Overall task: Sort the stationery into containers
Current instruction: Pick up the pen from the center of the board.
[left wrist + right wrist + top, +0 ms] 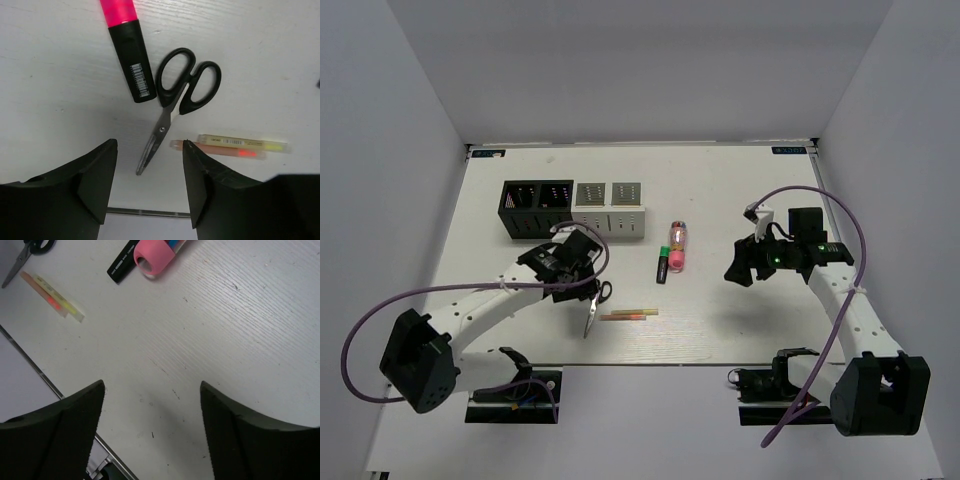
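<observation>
White bench (720,340) fills your view, with pale walls on three sides. Nearest you, the thin yellow-orange sticks (240,147) lie side by side, touching each other, just right of the scissors (175,110), whose blades point toward you. Your left claw (149,145) hovers over the blade tip, jaws wide, holding nothing. A pink-capped highlighter (127,45) lies just beside the scissor handles. Your right claw (151,387) hangs over bare bench well to the right, also wide and gripping nothing. Mid-bench, a pink clear tube (678,236) lies against what looks like a green-capped highlighter (663,266). Farthest back stand the four containers (575,222), two black on the left, two white on the right, in one row.
</observation>
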Robot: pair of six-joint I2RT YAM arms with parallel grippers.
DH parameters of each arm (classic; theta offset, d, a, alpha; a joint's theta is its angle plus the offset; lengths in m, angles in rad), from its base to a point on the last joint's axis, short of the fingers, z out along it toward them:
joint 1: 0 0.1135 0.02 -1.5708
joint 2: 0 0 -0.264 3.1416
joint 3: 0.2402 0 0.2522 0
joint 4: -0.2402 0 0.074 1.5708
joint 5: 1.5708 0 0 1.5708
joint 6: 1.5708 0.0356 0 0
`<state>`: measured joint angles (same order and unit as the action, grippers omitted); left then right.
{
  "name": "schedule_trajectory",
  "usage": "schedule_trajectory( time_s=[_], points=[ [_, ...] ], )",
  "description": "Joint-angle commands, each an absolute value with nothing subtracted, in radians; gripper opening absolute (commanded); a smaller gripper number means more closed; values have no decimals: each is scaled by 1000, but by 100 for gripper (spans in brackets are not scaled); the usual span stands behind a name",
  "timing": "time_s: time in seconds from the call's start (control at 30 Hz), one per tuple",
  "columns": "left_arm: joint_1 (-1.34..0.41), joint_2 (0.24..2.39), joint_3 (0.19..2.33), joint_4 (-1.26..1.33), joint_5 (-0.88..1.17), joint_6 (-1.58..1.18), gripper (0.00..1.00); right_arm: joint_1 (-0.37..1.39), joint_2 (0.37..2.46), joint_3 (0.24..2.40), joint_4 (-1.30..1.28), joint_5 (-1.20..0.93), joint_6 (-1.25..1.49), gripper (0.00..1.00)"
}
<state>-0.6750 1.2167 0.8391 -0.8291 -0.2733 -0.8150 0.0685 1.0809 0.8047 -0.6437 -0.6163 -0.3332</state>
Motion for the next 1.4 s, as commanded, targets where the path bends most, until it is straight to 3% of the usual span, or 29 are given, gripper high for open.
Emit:
schedule_trajectory(
  time_s=[0.0, 0.23, 0.37, 0.73, 1.37],
  points=[
    [-751, 1210, 857, -839, -435, -960, 65, 71, 1069, 828, -641, -631, -316, 83],
    [-790, 1308, 816, -787, -592, -1042, 65, 69, 1060, 818, -632, -618, -327, 85],
    [-793, 1322, 746, -694, -669, -1043, 59, 69, 1065, 815, -627, -614, -334, 85],
    [-704, 1330, 618, -364, -655, -927, 56, 71, 1072, 810, -629, -620, -351, 85],
    [-611, 1468, 612, -268, -643, -858, 52, 67, 1069, 804, -626, -621, -351, 85]
  ],
)
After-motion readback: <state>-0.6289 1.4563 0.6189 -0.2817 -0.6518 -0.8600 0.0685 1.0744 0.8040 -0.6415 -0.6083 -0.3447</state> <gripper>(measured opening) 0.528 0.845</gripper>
